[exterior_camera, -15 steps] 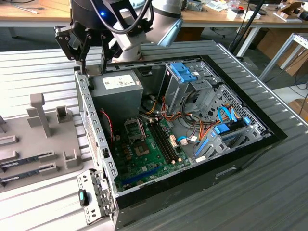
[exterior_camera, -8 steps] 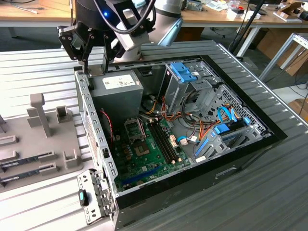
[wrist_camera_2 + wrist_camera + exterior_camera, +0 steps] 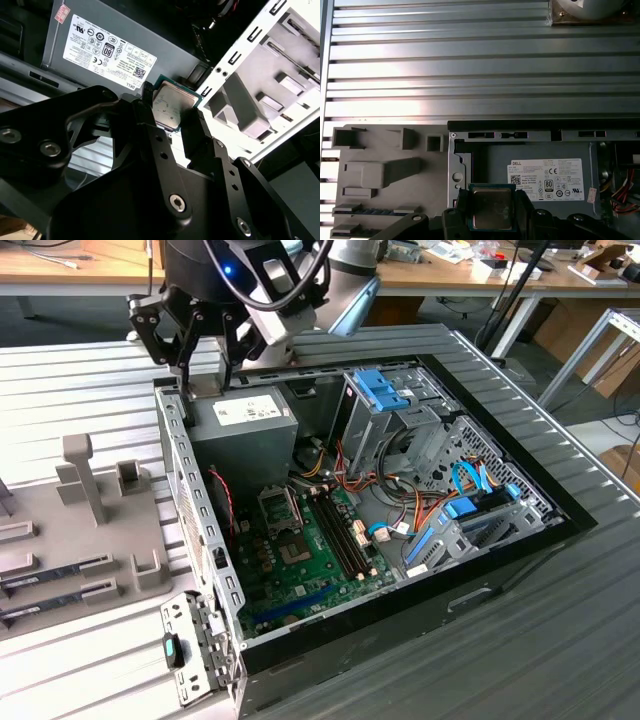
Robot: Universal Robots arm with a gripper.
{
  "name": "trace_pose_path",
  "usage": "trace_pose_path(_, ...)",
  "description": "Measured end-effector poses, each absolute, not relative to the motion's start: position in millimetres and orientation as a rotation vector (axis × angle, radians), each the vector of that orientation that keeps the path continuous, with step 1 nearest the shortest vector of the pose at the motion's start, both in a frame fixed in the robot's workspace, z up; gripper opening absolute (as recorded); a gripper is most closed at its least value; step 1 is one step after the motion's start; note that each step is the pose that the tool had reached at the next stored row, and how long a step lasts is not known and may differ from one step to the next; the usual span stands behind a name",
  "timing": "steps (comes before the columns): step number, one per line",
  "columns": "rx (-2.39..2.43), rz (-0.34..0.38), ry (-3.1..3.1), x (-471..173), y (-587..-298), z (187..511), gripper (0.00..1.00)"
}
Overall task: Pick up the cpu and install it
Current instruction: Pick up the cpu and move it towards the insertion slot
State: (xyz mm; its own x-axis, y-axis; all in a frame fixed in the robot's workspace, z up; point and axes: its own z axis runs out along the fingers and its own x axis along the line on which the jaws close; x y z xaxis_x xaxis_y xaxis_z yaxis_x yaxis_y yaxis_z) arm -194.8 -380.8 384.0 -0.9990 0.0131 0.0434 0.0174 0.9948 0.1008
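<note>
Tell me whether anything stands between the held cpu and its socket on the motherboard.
The power supply does. The gripper holds the cpu over the power supply's corner; the socket beside that supply looks uncovered, with red and black wires alongside.

Bright, even overhead light. Glare bands on ribbed tabletop (image 3: 470, 105) in first wrist view; dull sheen on cpu (image 3: 491, 207). Inside of case (image 3: 195, 490) shadowed in exterior view. End effector (image 3: 169, 111) near-black, second wrist view.
</note>
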Motion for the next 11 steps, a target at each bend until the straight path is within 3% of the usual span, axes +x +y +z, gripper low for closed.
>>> trace_pose_path(11, -0.024, -0.157, -3.095, -187.8, -380.9, 383.4, 0.47)
